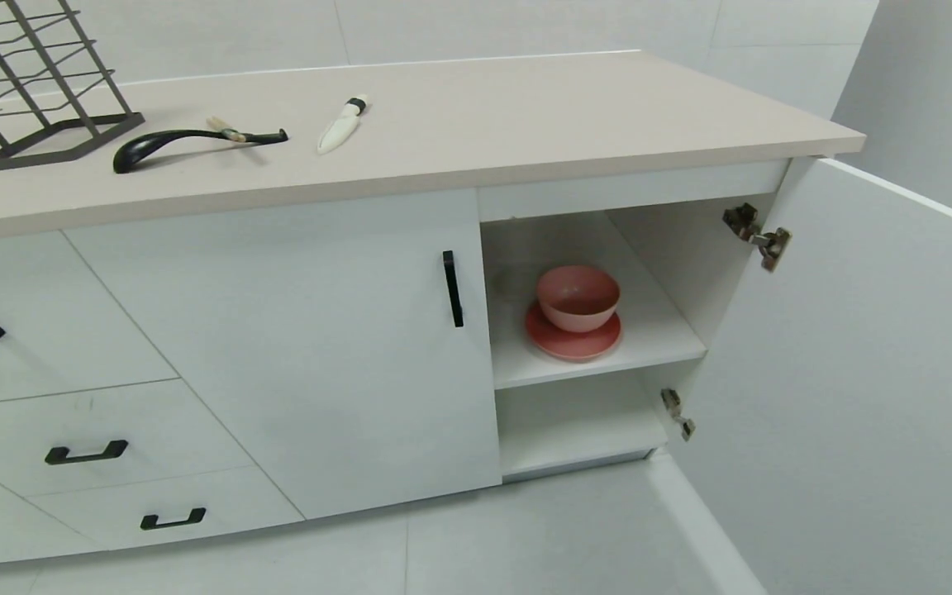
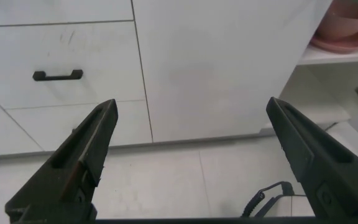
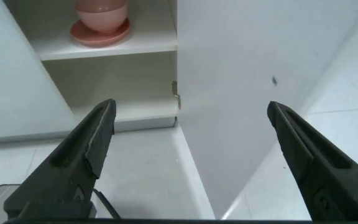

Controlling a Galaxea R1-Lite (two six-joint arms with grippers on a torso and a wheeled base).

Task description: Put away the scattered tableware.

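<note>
Spread apart, empty: left tool (image 2: 191,106), right tool (image 3: 191,104), below tabletop (image 1: 525,116). Toward tabletop's left end: ladle (image 1: 195,134), long axis along front edge, likely nearer left arm.

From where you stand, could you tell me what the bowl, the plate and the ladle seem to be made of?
The bowl and plate look like matte plastic or melamine: even pink, dull sheen. The ladle is probably black plastic or nylon: uniformly dark, slight gloss.
</note>
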